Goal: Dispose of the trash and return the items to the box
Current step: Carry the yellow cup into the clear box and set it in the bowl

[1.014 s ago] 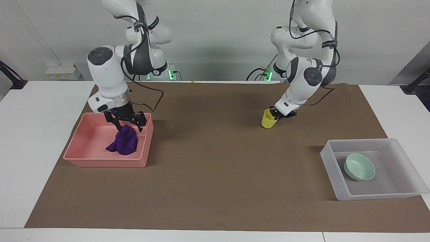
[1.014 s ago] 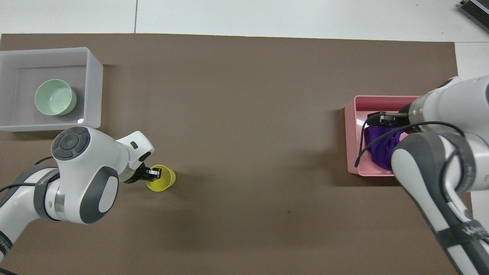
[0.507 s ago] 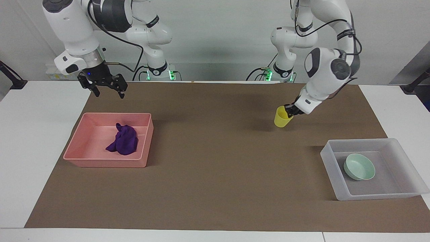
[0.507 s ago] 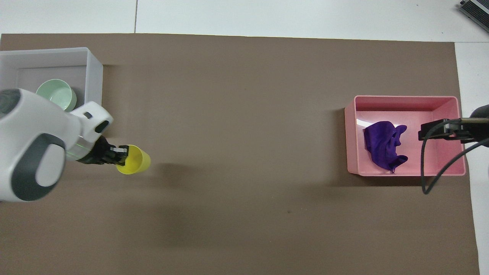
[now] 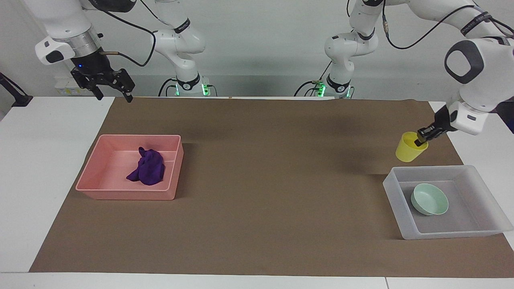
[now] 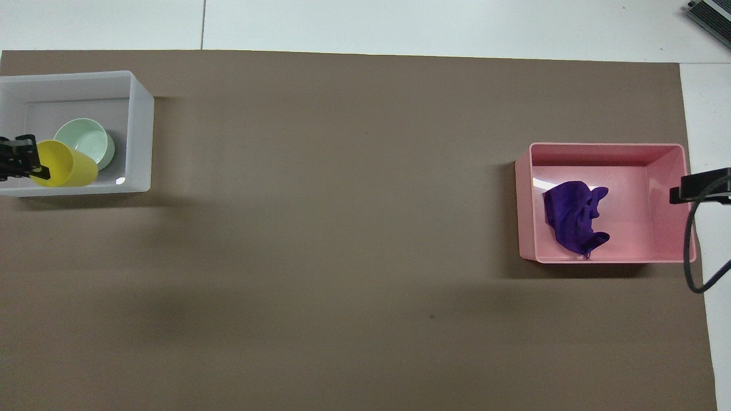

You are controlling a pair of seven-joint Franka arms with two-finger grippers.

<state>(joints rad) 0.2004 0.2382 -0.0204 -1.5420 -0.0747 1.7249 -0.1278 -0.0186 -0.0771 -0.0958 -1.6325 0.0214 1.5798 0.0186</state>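
The left gripper (image 5: 422, 137) is clamped on the rim of the small yellow plastic cup (image 5: 409, 147), one finger inside it, and holds it in the air, tilted, over the brown mat (image 5: 261, 176) at the edge of the translucent whitish-grey plastic box (image 5: 395, 198); in the overhead view the cup covers part of the box's long side nearest the robots, beside the shallow pale mint-green bowl (image 5: 429, 199), which lies on the box floor. The crumpled purple cloth rag (image 5: 147, 167) rests inside the pink rectangular bin (image 5: 128, 192) toward the right arm's end of the table. The right gripper (image 5: 109, 83) waits raised, its fingers spread and empty, over the table edge near that bin. Judgement: disposal appears done and only the cup remains. To finish well, the cup should be carried fully inside the box walls, over bare floor clear of the bowl, lowered close to the floor and levelled before release. Letting go high or tilted risks the cup tipping, rolling or striking the bowl.
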